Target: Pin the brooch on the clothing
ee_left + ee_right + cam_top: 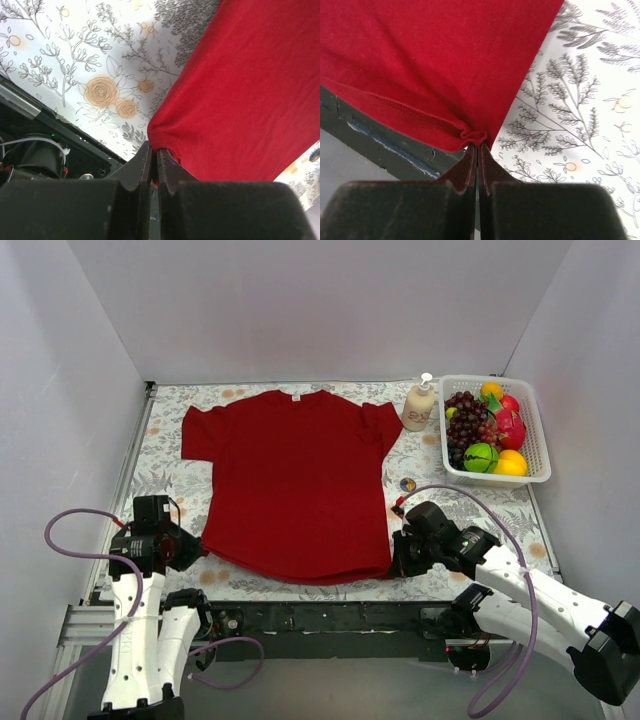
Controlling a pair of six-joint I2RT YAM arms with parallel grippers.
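While both arms grip the lower hem of the dark red T-shirt (290, 480), the garment lies spread face up on the flower-patterned desk (165, 465), neck towards the far wall. The left tool (151, 150) is closed tight on the shirt's near left hem corner, and a small fold of red cloth bunches at its tips. The right tool (478, 146) is likewise pressed shut on the near right hem corner, with puckered fabric at the pinch. The near edge of the shirt stops just short of the desk's front edge.

The brooch (408, 483), a tiny round badge, lies on the bare desk just beside the shirt's right edge, beyond the right tool and untouched. A pale pump bottle (418, 406) and a white basket (540, 440) of fruit stand at the far right, well apart from the work.

The step in hand appears to be laying the shirt out flat; pinning has not begun. Next, one tool, probably the right, would need to let go of the hem and open over the brooch. Being so small and flat, it calls for a careful, precise pinch.
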